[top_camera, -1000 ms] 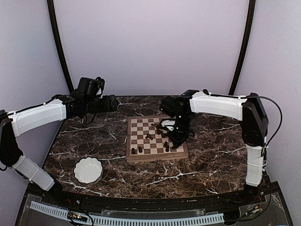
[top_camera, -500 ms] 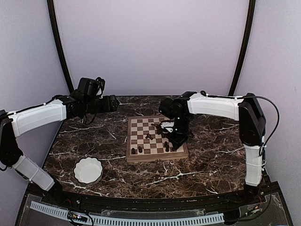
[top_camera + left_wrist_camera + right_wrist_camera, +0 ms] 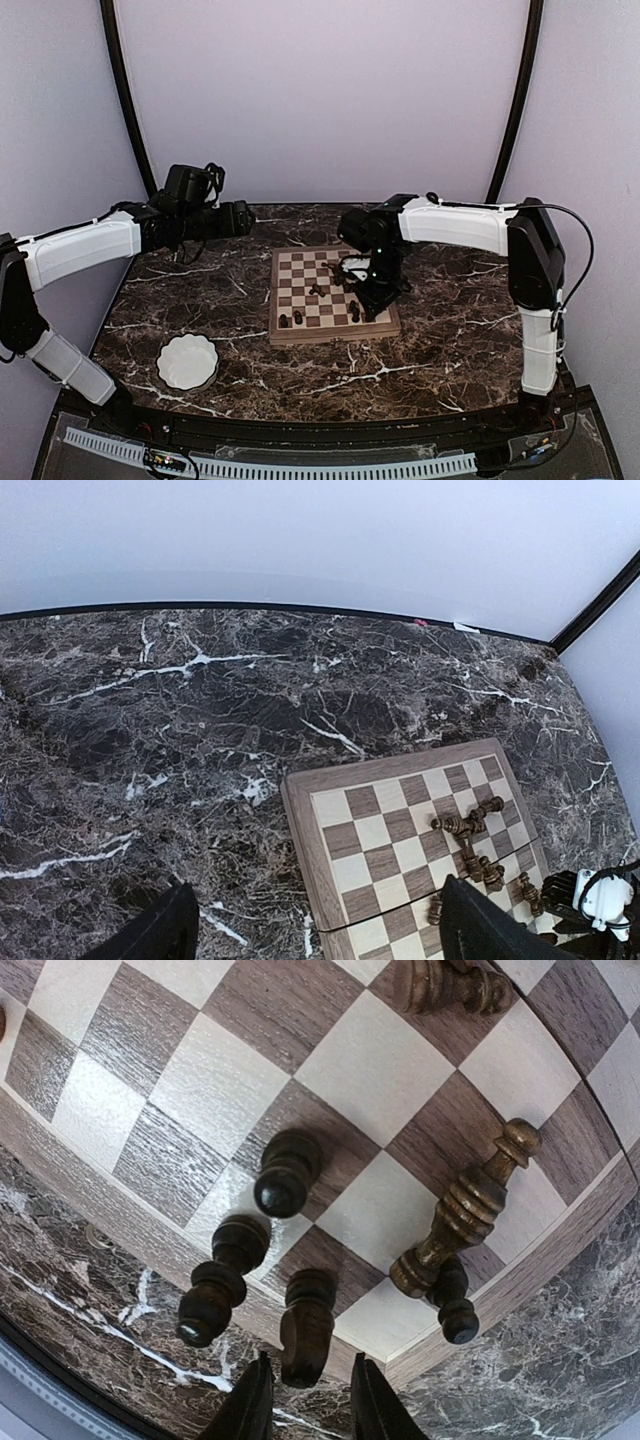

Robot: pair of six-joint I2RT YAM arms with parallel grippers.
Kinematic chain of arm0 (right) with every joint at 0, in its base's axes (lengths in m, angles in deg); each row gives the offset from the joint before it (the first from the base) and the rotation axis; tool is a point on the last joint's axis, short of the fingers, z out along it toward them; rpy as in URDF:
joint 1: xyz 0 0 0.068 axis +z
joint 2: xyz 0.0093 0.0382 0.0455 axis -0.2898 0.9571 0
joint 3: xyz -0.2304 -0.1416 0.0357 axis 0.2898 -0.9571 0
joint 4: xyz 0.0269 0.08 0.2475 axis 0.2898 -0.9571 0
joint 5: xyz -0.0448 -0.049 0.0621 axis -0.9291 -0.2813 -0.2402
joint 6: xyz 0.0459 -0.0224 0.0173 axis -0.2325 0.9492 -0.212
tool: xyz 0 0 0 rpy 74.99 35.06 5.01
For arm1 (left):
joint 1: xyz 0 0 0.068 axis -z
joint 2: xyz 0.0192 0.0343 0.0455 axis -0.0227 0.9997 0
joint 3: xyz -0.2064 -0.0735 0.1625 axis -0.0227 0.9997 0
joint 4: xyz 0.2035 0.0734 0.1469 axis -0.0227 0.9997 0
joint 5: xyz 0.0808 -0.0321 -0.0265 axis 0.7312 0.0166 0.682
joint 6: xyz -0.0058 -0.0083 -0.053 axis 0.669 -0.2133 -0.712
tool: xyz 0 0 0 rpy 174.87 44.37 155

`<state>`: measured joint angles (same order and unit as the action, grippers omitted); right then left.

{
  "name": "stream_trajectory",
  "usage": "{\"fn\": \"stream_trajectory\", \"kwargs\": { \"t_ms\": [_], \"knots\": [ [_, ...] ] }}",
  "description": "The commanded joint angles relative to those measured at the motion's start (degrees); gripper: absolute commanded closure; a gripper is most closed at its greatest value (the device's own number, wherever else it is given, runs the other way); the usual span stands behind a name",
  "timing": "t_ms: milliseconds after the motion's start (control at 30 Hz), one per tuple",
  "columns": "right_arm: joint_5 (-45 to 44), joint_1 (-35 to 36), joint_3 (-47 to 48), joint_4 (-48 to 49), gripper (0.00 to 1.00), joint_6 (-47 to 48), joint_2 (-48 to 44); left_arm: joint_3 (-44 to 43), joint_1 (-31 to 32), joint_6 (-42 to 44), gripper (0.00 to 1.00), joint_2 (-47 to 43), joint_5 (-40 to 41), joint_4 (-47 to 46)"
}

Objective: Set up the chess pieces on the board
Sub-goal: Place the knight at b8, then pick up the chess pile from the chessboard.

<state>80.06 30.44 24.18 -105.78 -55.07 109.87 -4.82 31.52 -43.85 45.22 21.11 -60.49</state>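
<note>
The board (image 3: 300, 270) lies mid-table, with a few chess pieces (image 3: 290, 319) upright on its near row and others lying in a heap (image 3: 318, 290). My right gripper (image 3: 372, 308) hangs low over the board's near right corner. In the right wrist view its fingers (image 3: 255, 1405) stand slightly apart around the top of a dark upright piece (image 3: 306, 1327), with a gap showing on one side. Other dark pieces (image 3: 222, 1278) (image 3: 287, 1172) stand nearby, and a lighter brown one (image 3: 468, 1205) lies across a square. My left gripper (image 3: 320, 935) is open and empty, high over the table's far left, off the board (image 3: 300, 820).
A white scalloped bowl (image 3: 187, 362) sits on the dark marble table (image 3: 440, 330) at the near left. Black curved frame posts (image 3: 125, 100) rise at the back corners in front of pale walls.
The right gripper's jaws have parted from the dark piece at the board's near right corner, which now stands on its own. The right arm shifted slightly left. The left arm has not moved.
</note>
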Motion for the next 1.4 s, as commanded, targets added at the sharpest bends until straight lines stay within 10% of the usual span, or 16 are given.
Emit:
{"fn": "stream_trajectory", "kwargs": {
  "t_ms": [0, 300, 1367],
  "knots": [
    [1.17, 0.42, 1.79, -0.84, 0.71, -0.98, -2.06, 0.48, -0.16, 0.26, 0.18, -0.56, -2.7, -1.58],
    [-1.5, -6.64, -2.86, 4.84, 0.7, 0.26, -15.28, -0.74, 4.06, 4.33, 0.27, 1.39, -8.66, 4.75],
    [4.5, -7.03, 5.45, 4.97, 0.7, 0.24, 6.39, -8.26, 8.82, 7.65, 0.3, 5.63, -9.96, 10.42]
  ]
}}
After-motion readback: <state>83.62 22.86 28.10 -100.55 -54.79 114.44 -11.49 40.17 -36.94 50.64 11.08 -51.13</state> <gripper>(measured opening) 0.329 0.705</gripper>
